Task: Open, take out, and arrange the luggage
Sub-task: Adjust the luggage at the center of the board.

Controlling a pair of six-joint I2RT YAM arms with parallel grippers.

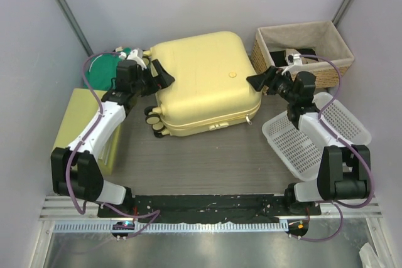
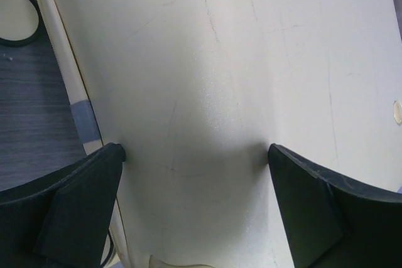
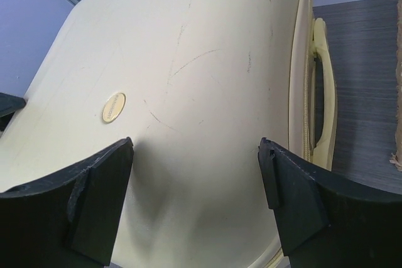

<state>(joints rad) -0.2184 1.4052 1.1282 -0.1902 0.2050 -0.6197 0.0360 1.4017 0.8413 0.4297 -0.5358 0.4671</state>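
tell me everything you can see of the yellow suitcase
The luggage is a pale yellow hard-shell suitcase with rounded corners, lying flat and shut on the grey table. Black wheels stick out at its near-left end, a matching yellow handle runs along one side, and a small round badge sits on the top shell, which shows faint scuffs. The open left gripper and right gripper hang at its opposite edges; contact is unclear.

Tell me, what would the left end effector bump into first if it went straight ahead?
The luggage. The left end effector points, jaws open, right at its pale yellow shell, which fills the left wrist view. It looks near; whether it already touches is unclear.
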